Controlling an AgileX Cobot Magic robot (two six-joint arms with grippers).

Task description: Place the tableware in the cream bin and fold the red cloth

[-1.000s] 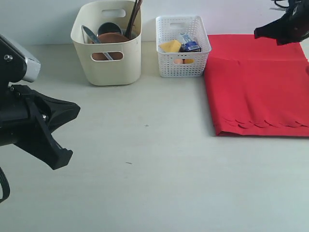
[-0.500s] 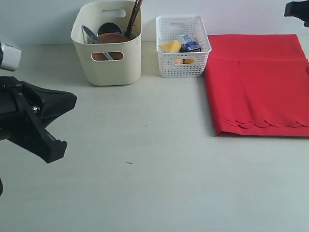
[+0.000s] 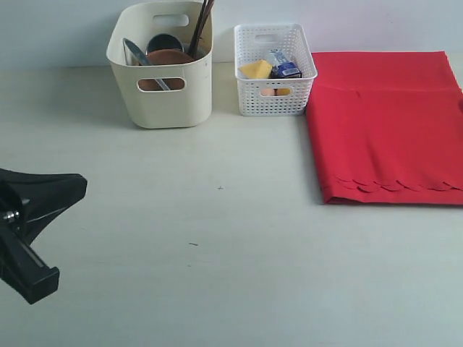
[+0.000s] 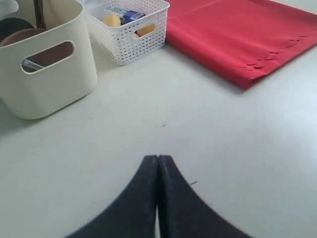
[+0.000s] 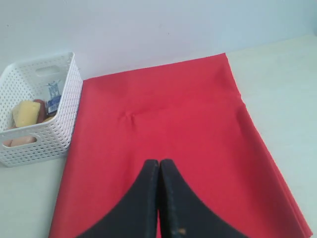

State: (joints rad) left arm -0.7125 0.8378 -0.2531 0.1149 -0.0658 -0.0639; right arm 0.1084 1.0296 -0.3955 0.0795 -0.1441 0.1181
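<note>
Nearest you, well in front of the cream bin (image 3: 159, 101), the left fingers (image 4: 154, 164) hang over bare worktop (image 3: 217, 238), pressed together with nothing between them. The right fingers (image 5: 154, 167) are likewise pressed together and empty, and they hover above the red cloth (image 3: 387, 126). The cloth lies flat to the right of the cream bin, past the white basket (image 3: 275, 90). It is doubled over, with its scalloped edge on the side nearer you. Farther back, the cream bin itself holds the round brown plate (image 3: 168, 56), the steel cup (image 3: 165, 42), the silver table knife (image 3: 137, 54) and the dark chopsticks (image 3: 201, 25), which stand up against its far right wall. You cannot pick out every piece inside, but no tableware shows on the worktop around the bin. Judge the clearing step done and the folding step either finished or one fold short. If you want a tighter fold, the right fingers must first spread, come down on a corner of the cloth on the side away from the bin, pinch both layers and carry them across. Otherwise both arms only need to pull clear.
</note>
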